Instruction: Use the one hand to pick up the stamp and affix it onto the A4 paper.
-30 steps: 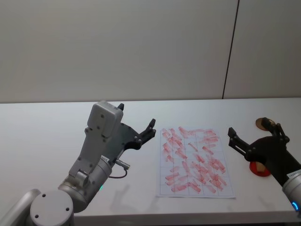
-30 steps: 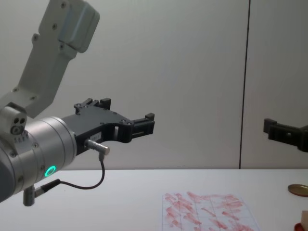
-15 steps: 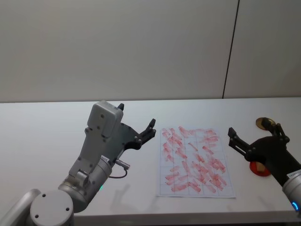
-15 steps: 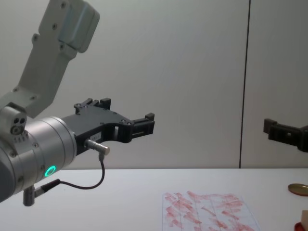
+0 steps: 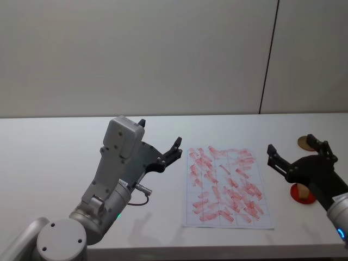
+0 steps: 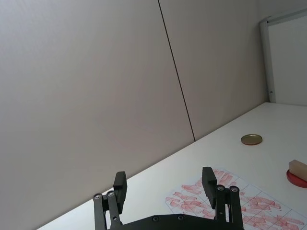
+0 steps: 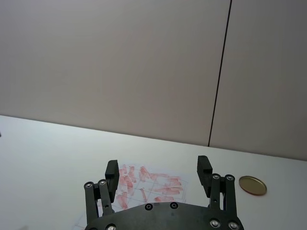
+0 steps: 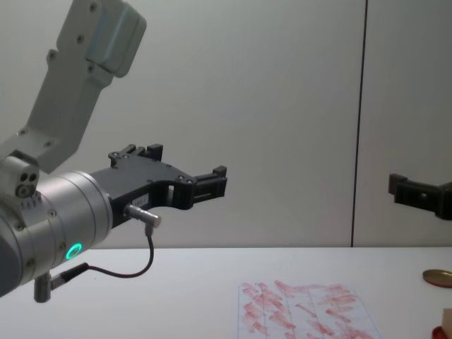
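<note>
stamp is seated on red pad, right of A4 paper; right gripper, wide open and empty, is held above that pad, so nearest; left gripper is parked open, left of the paper.

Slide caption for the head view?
Open left end effector and open right end effector hover either side of the A4 paper; stamp rests on red pad.

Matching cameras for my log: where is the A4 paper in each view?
Head view: A4 paper, right of centre.
Left wrist view: A4 paper beyond the left gripper.
Right wrist view: A4 paper beyond the right gripper.
Chest view: A4 paper at the bottom edge.
Shared landmark: gold disc, to its right.
</note>
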Controlling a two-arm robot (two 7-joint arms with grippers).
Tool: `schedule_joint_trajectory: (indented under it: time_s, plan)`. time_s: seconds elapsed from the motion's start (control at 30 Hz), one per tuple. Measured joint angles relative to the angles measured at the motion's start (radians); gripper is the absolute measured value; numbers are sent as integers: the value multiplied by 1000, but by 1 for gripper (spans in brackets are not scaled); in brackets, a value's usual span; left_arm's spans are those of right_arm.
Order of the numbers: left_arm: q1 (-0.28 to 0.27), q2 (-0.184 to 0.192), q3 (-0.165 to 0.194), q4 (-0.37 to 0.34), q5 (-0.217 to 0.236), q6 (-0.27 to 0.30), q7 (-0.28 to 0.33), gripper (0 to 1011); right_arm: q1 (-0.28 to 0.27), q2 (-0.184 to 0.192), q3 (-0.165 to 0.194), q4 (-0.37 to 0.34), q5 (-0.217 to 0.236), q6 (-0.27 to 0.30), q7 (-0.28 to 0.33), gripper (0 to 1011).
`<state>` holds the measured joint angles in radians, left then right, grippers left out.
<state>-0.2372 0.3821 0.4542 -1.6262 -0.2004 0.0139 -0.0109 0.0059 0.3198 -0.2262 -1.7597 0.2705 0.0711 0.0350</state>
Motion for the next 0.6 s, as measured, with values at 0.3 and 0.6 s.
schedule_joint_trajectory:
  time_s: [0.3,0.6]
  plan:
    - [0,0,0,0,0,0,0,993,56,-39,-1,45,-29,92,-72,1001]
    - [0,0,0,0,0,0,0,993,118,-76,9,116,-36,175,-144,1001]
